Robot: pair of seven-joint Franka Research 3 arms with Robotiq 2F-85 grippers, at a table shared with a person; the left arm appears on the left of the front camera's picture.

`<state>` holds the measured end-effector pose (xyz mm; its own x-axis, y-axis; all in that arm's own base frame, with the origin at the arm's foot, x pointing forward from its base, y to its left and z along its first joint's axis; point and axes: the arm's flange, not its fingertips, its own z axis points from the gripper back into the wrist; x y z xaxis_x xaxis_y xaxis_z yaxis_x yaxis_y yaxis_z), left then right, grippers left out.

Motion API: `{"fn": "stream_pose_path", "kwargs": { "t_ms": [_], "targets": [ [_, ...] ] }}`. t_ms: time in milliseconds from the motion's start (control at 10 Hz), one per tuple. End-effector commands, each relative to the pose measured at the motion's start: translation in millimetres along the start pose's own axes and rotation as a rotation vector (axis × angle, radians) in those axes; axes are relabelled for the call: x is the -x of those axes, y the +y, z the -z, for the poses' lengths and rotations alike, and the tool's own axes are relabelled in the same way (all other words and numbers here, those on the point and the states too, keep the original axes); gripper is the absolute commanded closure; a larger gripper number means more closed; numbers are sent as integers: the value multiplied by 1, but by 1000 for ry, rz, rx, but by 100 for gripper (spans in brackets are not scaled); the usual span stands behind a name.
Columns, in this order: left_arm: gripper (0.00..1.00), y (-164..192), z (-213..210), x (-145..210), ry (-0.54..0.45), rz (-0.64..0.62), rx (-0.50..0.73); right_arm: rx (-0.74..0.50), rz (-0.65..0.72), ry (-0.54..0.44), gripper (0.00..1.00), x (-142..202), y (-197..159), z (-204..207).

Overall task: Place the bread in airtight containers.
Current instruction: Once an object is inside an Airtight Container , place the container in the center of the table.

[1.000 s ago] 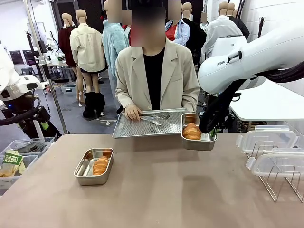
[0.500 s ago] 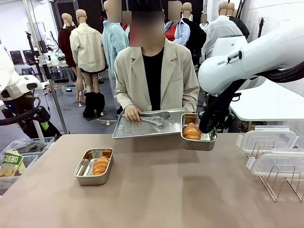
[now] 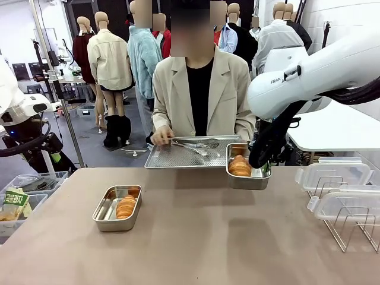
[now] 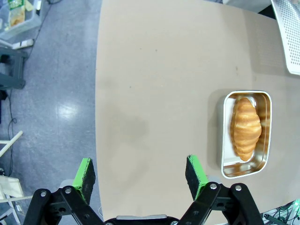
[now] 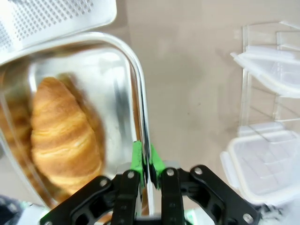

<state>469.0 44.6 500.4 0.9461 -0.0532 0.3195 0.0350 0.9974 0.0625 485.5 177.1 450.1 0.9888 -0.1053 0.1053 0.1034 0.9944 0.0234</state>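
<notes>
The table (image 3: 208, 237) is seen across from the robot's side, toward the person (image 3: 199, 95) at its far edge. The near pan (image 4: 243, 168) is looked down on from high by the left wrist camera; the far pan (image 5: 112, 93) is framed very close by the right — both pans, and the clear lids (image 5: 262, 164), are shared with the front view.

Readable text included dark capital letters "FRA" on the white shell of the right arm (image 3: 309, 68), by the joint above its black wrist. The letters after that ran round the curve and couldn't be made out. Green packet (image 3: 13, 203) off the table's (image 3: 196, 237) left edge had print on its face, Korean letters reading "곡물과자".
</notes>
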Motion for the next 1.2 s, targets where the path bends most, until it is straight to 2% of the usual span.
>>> {"fn": "stream_pose_path", "kwargs": {
  "t_ms": [0, 200, 600, 1100],
  "targets": [
    [0, -1, -2, 0, -3, -14, -9, 42, -15, -25, 100, 2, 9, 31],
    [0, -1, -2, 0, -3, -14, -9, 61, -33, -9, 100, -2, 11, 65],
    [0, -1, -2, 0, -3, -14, -9, 27, -43, 32, 100, -5, 14, 108],
    [0, -1, -2, 0, -3, -14, -9, 50, -18, 69, 100, -18, 24, 134]
  ]
}}
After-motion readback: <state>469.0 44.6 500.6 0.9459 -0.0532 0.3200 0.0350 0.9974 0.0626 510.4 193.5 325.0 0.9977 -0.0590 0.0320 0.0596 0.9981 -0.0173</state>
